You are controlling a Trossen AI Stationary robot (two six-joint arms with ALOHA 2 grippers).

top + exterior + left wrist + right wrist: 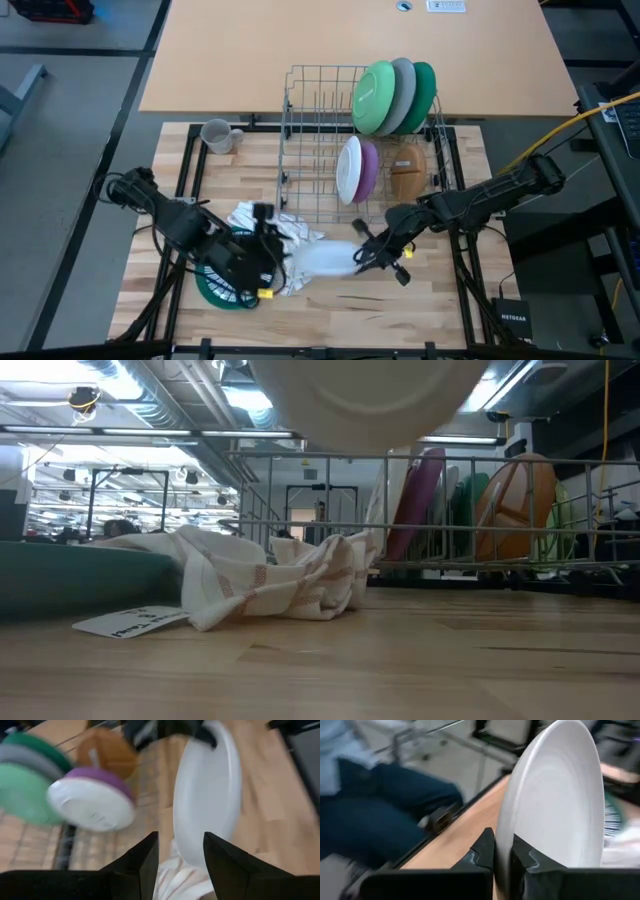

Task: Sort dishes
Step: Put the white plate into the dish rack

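White plate pinched on edge above the worktop

Glossy white, round and smooth, the white plate [555,795] is clamped at its rim by the right gripper [502,852], whose dark jaws are closed on the thin edge. From above, the plate [325,260] hangs near the middle of the pale wooden worktop [420,310], between the two arms, and its rounded underside [365,400] fills the top of the low view. The left gripper [180,852] sits just left of the plate with its jaws apart and nothing between them; the plate's smooth face [207,795] stands just beyond its fingers.

A crumpled white cloth [270,580] with dark stripes lies in soft folds on the worktop beside the left arm, next to a flat teal plate [215,290] partly hidden under that arm.

Farther back stands a grey wire rack [310,150] of thin metal rods. Three large plates stand on edge at its far right: green plate [373,97], grey plate [403,92] and dark green plate [425,90]. Nearer, a small white plate [348,170] leans against a purple plate [369,168], with a brown bowl [407,170] to their right. A grey mug [217,135] sits upright on the worktop left of the rack.
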